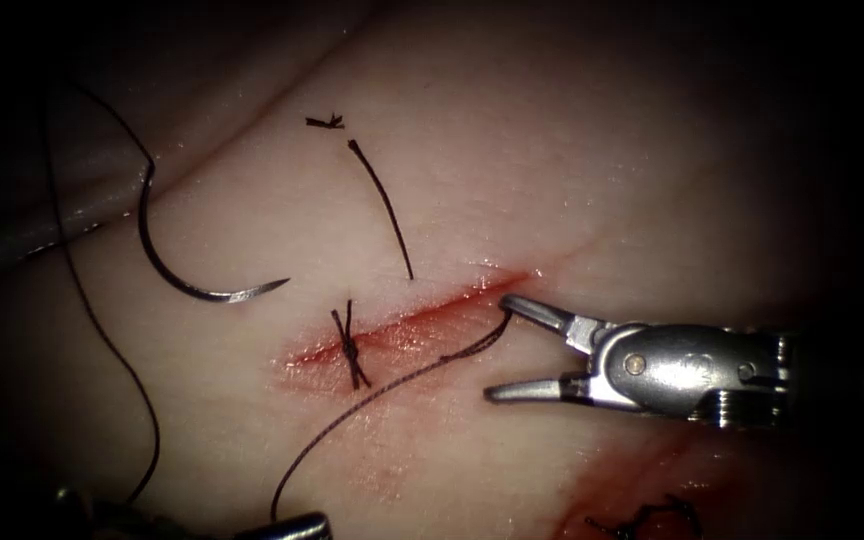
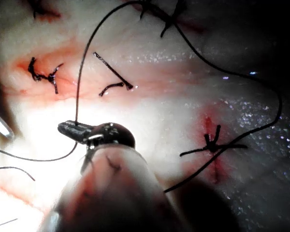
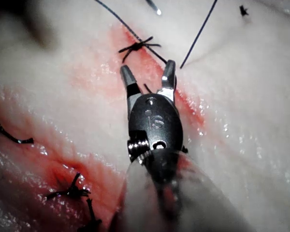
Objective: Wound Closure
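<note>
The right tool [image 1: 497,345] is spread over the cut [image 1: 402,330], holding nothing. The left tool [image 2: 70,129] seems pressed on the thread [image 1: 352,410]. The needle [image 1: 177,270] lies free on the tissue [image 1: 552,180], left of the cut, near a knotted stitch [image 1: 350,348].

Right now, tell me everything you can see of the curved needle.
The needle is a thin, dark, shiny metal arc, curved roughly like a half circle. It lies free on the tissue, left of the cut and above it, not driven in, with its sharp tip pointing right toward the cut. Its blunt end sits up-left, where the thread joins it. Neither end effector touches it: the left one is shut on the thread, and the right one stands open at the cut.
</note>
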